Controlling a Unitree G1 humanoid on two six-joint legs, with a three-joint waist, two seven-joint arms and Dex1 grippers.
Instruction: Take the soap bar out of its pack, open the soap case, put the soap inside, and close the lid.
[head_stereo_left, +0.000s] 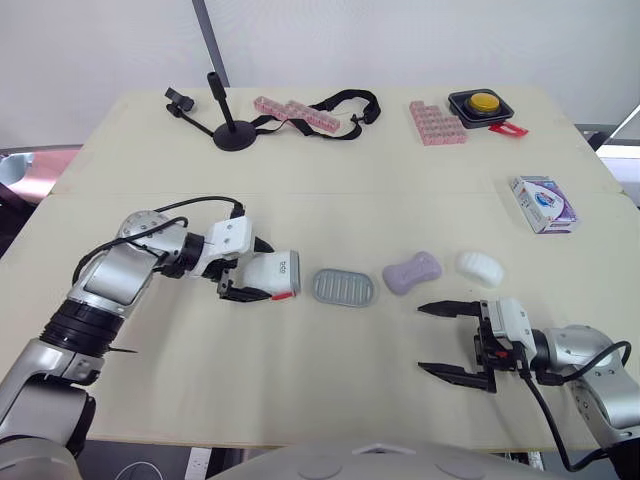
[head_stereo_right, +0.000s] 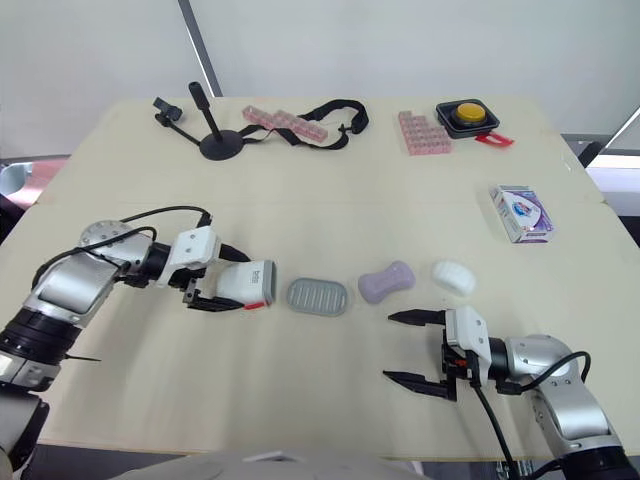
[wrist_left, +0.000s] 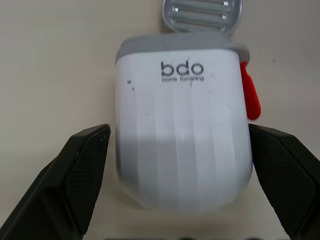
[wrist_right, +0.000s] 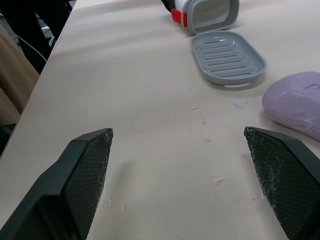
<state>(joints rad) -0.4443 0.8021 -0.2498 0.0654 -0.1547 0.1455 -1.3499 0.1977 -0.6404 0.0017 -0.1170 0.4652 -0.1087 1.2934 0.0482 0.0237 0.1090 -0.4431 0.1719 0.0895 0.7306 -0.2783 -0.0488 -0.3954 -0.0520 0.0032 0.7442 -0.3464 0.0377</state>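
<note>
The white soap case body with a red latch lies on its side left of centre. My left gripper is open, one finger on either side of its near end. The grey ribbed tray lies flat just right of the case. Further right rest the purple soap bar and a white oval bar. The soap pack box lies at the right edge of the table. My right gripper is open and holds nothing, just in front of the two bars, with bare table between its fingers.
Along the far side of the table stand a black stand, a black strap, two groups of pink blocks, and a yellow button in a black box. Small soap crumbs dot the tabletop near the tray.
</note>
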